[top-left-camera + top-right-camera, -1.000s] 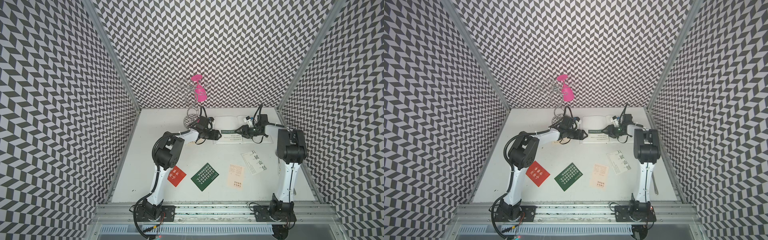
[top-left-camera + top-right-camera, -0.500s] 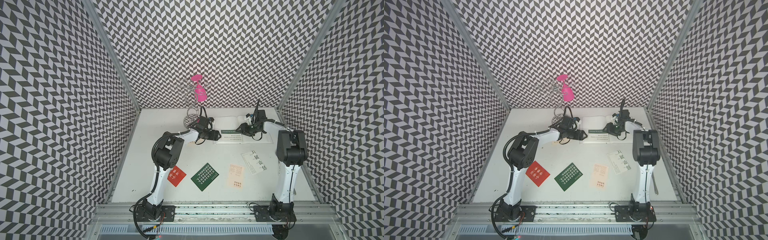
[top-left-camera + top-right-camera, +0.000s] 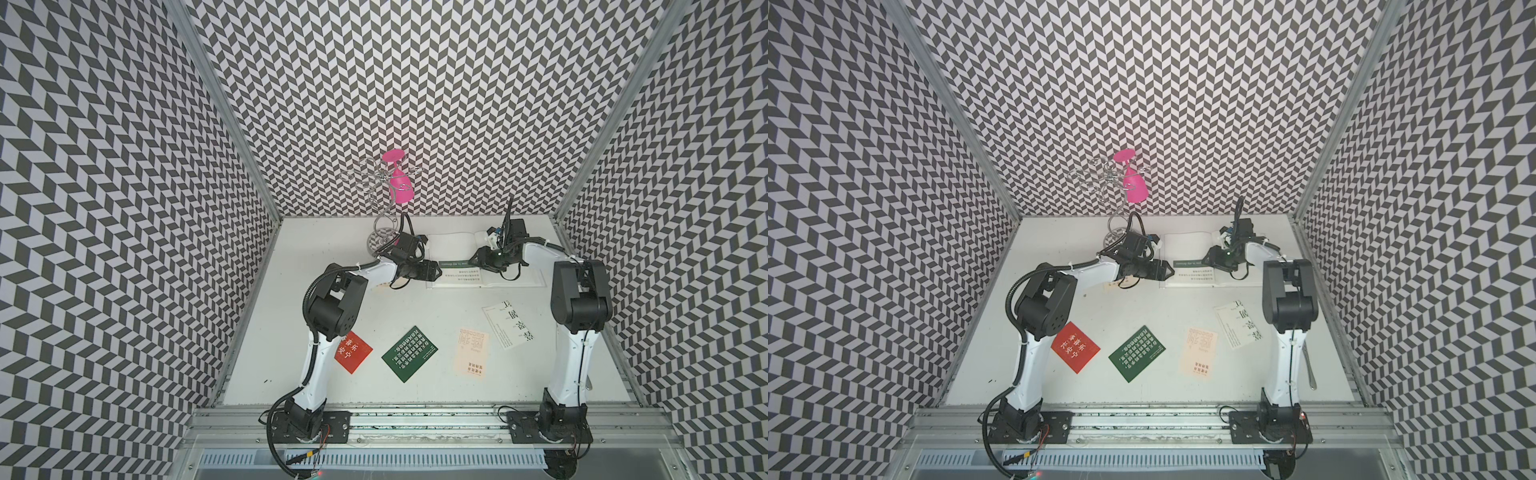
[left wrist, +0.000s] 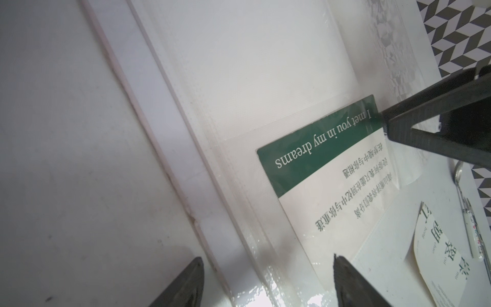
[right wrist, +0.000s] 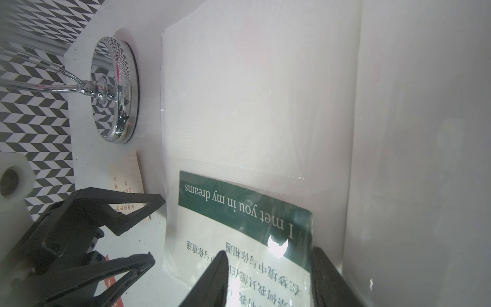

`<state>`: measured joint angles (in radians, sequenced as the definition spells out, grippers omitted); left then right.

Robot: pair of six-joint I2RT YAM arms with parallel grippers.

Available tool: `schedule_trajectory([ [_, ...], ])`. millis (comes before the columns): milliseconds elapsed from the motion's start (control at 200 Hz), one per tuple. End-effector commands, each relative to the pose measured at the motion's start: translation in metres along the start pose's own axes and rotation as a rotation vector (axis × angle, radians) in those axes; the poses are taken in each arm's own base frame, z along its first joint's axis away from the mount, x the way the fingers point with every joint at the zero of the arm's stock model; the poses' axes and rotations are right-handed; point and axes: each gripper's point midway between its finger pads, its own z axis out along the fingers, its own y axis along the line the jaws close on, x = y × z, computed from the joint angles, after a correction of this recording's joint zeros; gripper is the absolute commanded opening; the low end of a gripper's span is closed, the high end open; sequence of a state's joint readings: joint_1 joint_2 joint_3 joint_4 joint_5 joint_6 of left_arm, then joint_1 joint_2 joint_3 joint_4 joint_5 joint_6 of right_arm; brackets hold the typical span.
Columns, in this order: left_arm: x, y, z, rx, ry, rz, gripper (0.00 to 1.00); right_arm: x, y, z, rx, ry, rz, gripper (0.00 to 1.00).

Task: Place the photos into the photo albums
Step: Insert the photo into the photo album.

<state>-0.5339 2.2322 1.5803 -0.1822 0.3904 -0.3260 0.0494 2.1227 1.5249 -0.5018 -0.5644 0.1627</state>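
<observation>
- Photo album (image 3: 452, 245): thin, white, lying open and flat at the back of the table (image 3: 332, 257), between both grippers. Its pages are glossy clear-film pockets with glare.
- White card with green band (image 4: 332, 170): flat rectangle with sharp corners, under the film in the near-side pocket of the album's left page. Can't tell if it is fully seated.
- Left gripper (image 4: 267, 257): black triangular fingers spread wide, empty, at the album's left edge.
- Right gripper (image 5: 269, 249): jaws about half apart over the green band's end, one tip touching it, nothing pinched.
- Loose, flat and skewed in a front row: red card (image 3: 353, 352), dark green card (image 3: 410, 358), peach card (image 3: 471, 353), white card with black characters (image 3: 509, 324).
- Cream card (image 5: 127, 183): partly under the left gripper.
- Chrome wire stand (image 3: 384, 232): round mirror base just beside the album's back left corner, with a pink glass (image 3: 401, 189) hung on it.
- A bare strip of table lies between the album and the card row.
</observation>
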Motion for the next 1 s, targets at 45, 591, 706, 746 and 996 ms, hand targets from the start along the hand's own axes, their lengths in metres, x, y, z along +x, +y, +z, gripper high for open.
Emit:
schedule_trajectory([
  [45,0.003,0.005,-0.015,-0.041,0.023,-0.012,0.78,-0.012,0.011,-0.019,0.012,-0.067,-0.03,0.51],
  [591,-0.047,-0.036,-0.079,-0.064,-0.12,0.104,0.78,-0.033,0.064,-0.104,0.02,-0.309,-0.111,0.54],
  [706,-0.034,-0.054,-0.094,-0.053,-0.111,0.141,0.78,-0.002,0.094,-0.106,-0.059,-0.279,-0.159,0.53],
  [746,-0.027,-0.06,-0.1,-0.047,-0.102,0.151,0.78,0.012,0.108,-0.103,-0.104,-0.254,-0.185,0.53],
  [996,0.057,-0.09,-0.141,-0.001,-0.012,0.148,0.77,0.123,0.188,-0.058,-0.304,-0.045,-0.347,0.48],
])
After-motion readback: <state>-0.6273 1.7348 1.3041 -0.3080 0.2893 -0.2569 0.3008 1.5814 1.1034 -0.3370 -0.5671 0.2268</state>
